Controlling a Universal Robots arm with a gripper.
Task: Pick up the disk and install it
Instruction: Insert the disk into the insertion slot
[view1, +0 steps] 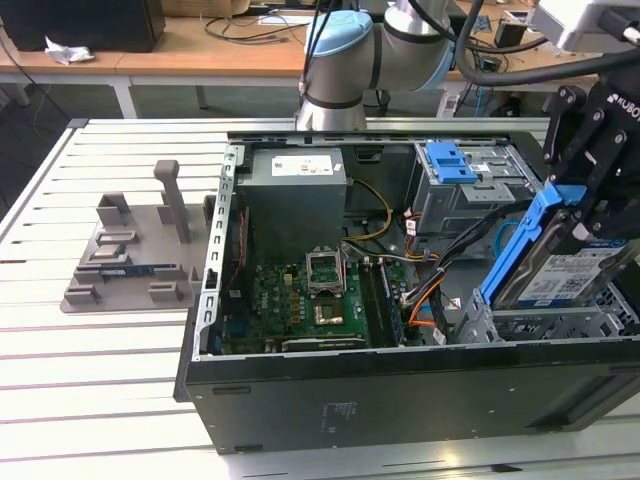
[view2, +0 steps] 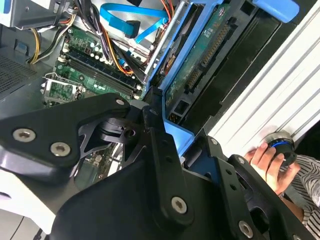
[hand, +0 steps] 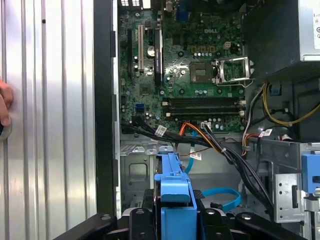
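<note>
Exterior view: the gripper (view1: 585, 215) is clenched on the disk (view1: 560, 275) and holds it tilted, label toward the camera, over the open computer case (view1: 400, 400) on a slatted table (view1: 100, 380). The grey drive bay (view1: 540, 325) lies directly beneath the jaws, at the case corner on the exterior view's right. The disk's lower end is close to the bay but not seated in it.

Second wrist view: the disk's green circuit-board underside (view2: 202, 55) runs out beyond the jaws, with its blue side rail (view2: 175, 135) caught between them. The motherboard (view2: 85, 55) sits further out past the disk. Behind the gripper, outside the case, a person's hand (view2: 265, 160) rests on a round knob (view2: 280, 144).

First wrist view: the blue side rail (hand: 175, 192) stands between the jaws, pointing into the bay (hand: 137, 170). Beside the jaws a loop of blue cable (hand: 222, 194) lies loose, and a wire bundle (hand: 210, 142) of orange and black crosses just ahead of them.

The danger appears to be in that clutter. A disk entering at this tilt could catch a rail on the bay's edge and jam or twist in the grip. The loose cable or the bundle, lying so near the path, could be pinched beneath it.
</note>
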